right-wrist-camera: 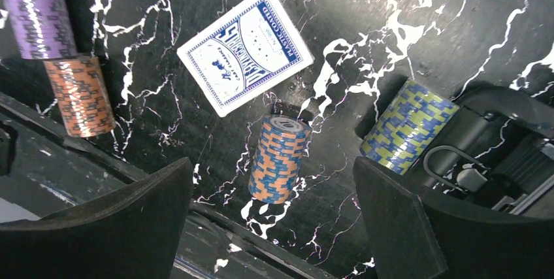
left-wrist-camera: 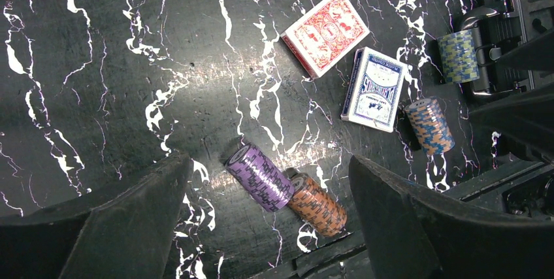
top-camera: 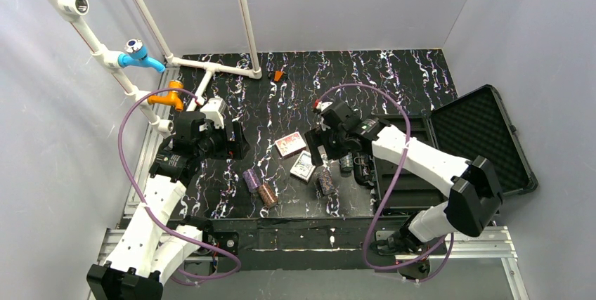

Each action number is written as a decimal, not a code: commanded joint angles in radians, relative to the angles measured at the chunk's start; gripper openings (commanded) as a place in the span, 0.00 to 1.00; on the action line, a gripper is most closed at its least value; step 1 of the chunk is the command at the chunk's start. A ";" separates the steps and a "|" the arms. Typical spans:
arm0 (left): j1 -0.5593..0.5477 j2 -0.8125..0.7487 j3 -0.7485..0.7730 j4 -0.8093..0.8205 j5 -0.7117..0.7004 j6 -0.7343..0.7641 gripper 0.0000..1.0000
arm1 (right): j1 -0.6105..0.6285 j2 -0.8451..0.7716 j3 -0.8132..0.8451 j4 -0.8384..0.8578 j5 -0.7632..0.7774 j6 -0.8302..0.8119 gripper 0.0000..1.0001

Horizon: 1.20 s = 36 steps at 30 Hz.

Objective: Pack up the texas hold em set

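Observation:
A red card deck and a blue card deck lie mid-table. A purple chip roll and an orange chip roll lie end to end near the front edge. An orange-blue chip roll and a blue-yellow chip roll lie beside the open black case. My left gripper is open and empty, above the table left of the decks. My right gripper is open and empty, above the orange-blue roll, with the blue-yellow roll at its right.
A white pipe frame with a blue fitting and an orange fitting stands at the back left. A small orange piece lies at the back. The case handle sits by the blue-yellow roll.

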<state>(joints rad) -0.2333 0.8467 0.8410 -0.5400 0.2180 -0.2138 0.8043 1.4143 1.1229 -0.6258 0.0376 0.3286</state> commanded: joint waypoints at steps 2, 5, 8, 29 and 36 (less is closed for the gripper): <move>-0.007 -0.024 0.020 -0.021 -0.029 0.003 0.91 | 0.041 0.048 0.050 -0.029 0.060 0.044 1.00; -0.013 -0.027 0.018 -0.021 -0.041 0.003 0.91 | 0.061 0.076 0.044 -0.033 0.071 0.058 1.00; -0.019 -0.026 0.019 -0.020 -0.040 0.004 0.91 | 0.079 0.099 0.036 -0.045 0.082 0.065 1.00; -0.023 -0.032 0.019 -0.023 -0.047 0.005 0.90 | 0.136 0.168 -0.108 0.013 0.099 0.113 0.67; -0.029 -0.035 0.019 -0.024 -0.060 0.007 0.89 | 0.147 0.205 -0.106 0.035 0.088 0.112 0.59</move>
<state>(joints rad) -0.2577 0.8253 0.8410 -0.5484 0.1715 -0.2134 0.9405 1.6085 1.0172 -0.6216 0.1272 0.4309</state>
